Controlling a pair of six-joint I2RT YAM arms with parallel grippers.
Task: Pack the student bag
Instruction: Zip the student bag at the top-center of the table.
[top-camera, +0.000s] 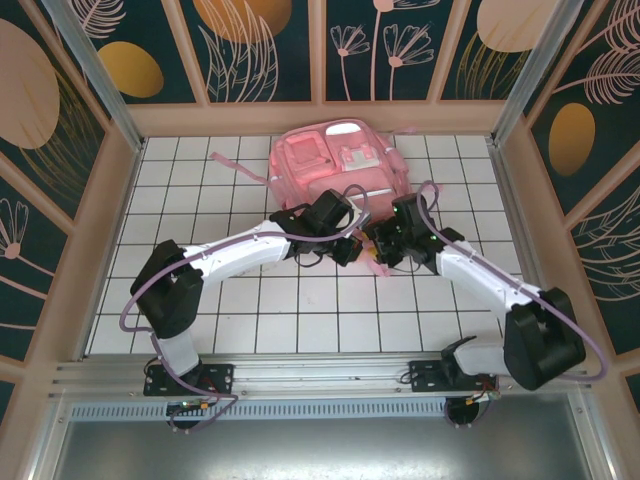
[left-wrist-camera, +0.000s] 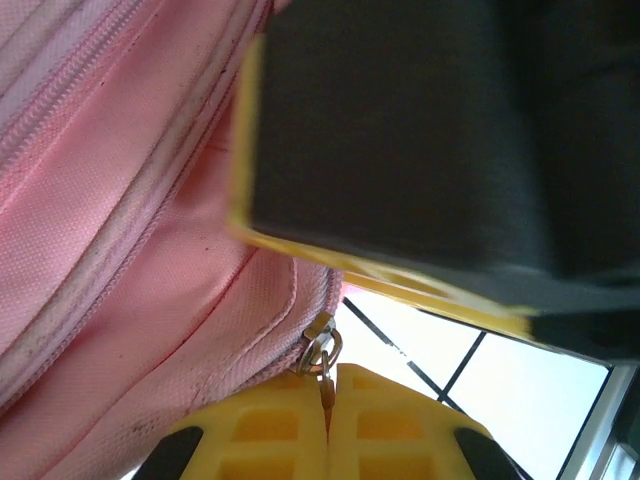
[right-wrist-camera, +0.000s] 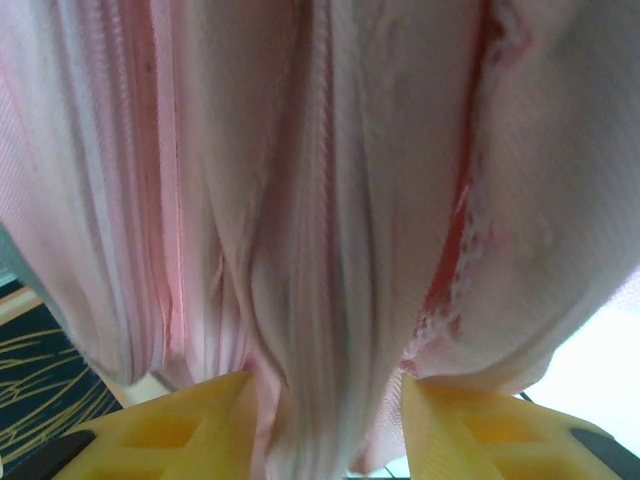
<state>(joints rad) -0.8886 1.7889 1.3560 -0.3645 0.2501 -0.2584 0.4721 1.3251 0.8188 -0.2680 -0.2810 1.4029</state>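
At the near edge a metal rail (top-camera: 320, 375) carried the bases of both arms, and a purple cable (top-camera: 130, 300) looped beside the left arm (top-camera: 240, 255). Beyond it lay the tabletop (top-camera: 250, 320), white and ruled into squares by dark lines. The left arm and the right arm (top-camera: 480, 275) reached inward and forward until their ends nearly met at the near edge of the bag (top-camera: 335, 165). The left fingers (left-wrist-camera: 328, 435), yellow, were clenched together on a small zipper pull (left-wrist-camera: 326, 390) that hung from a metal ring (left-wrist-camera: 322, 350) at the end of a zip line. Just above them a blurred black block edged in yellow (left-wrist-camera: 400, 130) covered much of the upper right of the left wrist view; what it was could not be told. The right fingers (right-wrist-camera: 320, 445), also yellow, stood apart with a thick fold of the bag's pink cloth filling the gap between them, closing on it. The bag lay flat at the far middle of the tabletop. It was pink woven fabric with stitched seams, several zip lines, dark specks on the cloth, front pockets and a whitish patch (top-camera: 345, 128) near its far end. A frayed reddish edge (right-wrist-camera: 460, 250) ran down one fold. A pink strap (top-camera: 235, 165) trailed off to its left on the tabletop. Behind it rose the walls (top-camera: 260, 50), dark panels painted with pale plant stems and orange discs, framed in light wood.
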